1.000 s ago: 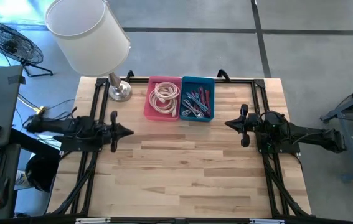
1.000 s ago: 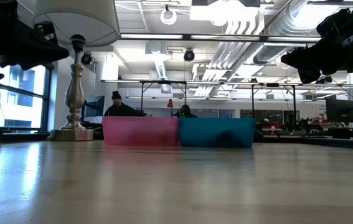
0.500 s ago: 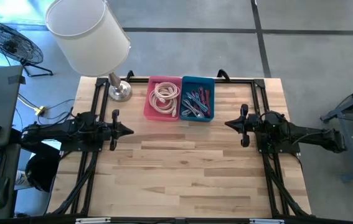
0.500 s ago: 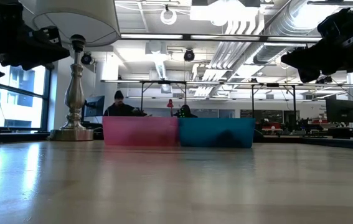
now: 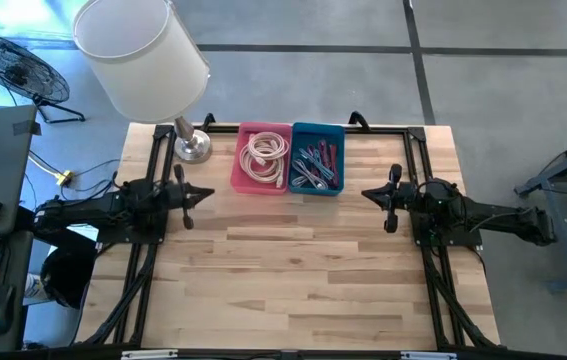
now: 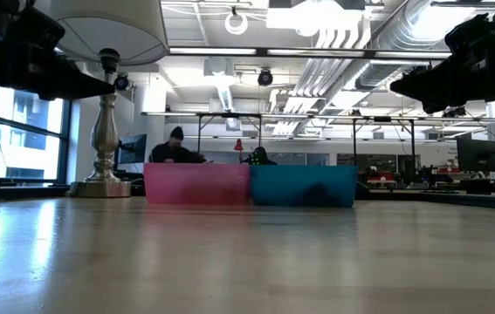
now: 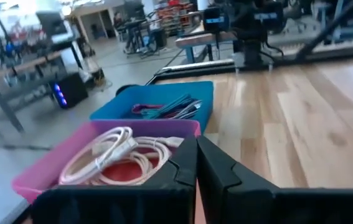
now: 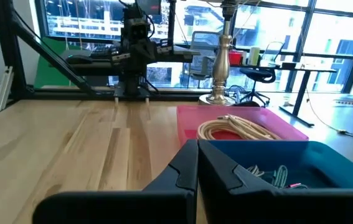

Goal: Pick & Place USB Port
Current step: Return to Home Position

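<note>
A pink bin (image 5: 262, 157) with a coiled white cable (image 7: 117, 152) and a blue bin (image 5: 317, 158) with several coloured cables (image 7: 170, 109) stand side by side on the table near its far edge. My left gripper (image 5: 207, 192) hovers left of the pink bin, shut, pointing at the bins (image 7: 197, 152). My right gripper (image 5: 365, 195) hovers right of the blue bin, shut, facing the table's left side (image 8: 198, 152). Both grippers hang well above the tabletop in the low view, the left (image 6: 107, 87) and the right (image 6: 395, 85).
A lamp with a white shade (image 5: 143, 60) stands on its metal base (image 5: 193, 148) at the far left corner, close to my left arm. The wooden tabletop (image 5: 303, 280) stretches from the bins to the near edge. People sit in the room behind the bins (image 6: 173, 150).
My left gripper has swung toward the table's far edge and turned a little toward the pink bin, staying shut. The bins and cables have not moved.
</note>
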{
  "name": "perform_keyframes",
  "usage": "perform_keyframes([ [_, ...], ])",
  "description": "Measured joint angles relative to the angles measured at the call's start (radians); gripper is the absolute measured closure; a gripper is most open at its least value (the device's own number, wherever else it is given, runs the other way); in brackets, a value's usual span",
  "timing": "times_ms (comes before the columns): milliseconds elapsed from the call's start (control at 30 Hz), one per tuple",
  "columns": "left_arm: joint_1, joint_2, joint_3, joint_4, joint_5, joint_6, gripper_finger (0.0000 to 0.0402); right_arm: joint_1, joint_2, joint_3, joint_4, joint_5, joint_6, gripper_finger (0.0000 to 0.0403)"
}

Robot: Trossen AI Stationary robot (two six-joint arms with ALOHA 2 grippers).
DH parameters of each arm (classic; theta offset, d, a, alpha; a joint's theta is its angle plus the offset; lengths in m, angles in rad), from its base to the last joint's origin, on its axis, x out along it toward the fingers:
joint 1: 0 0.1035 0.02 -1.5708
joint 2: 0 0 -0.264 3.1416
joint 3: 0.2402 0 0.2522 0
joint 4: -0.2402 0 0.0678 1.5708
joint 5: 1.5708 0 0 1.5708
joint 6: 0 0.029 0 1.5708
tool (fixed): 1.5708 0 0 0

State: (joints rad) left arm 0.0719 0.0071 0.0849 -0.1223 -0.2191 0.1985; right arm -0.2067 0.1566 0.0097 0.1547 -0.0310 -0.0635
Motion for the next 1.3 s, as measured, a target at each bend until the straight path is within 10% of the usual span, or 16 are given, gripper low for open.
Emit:
perform_keyframes([
  [1300,0.0,0.016,-0.068,0.13,0.18,-0.103,0.0402,0.0,0.0,0.0,-0.002,0.085,0.063,0.0402],
])
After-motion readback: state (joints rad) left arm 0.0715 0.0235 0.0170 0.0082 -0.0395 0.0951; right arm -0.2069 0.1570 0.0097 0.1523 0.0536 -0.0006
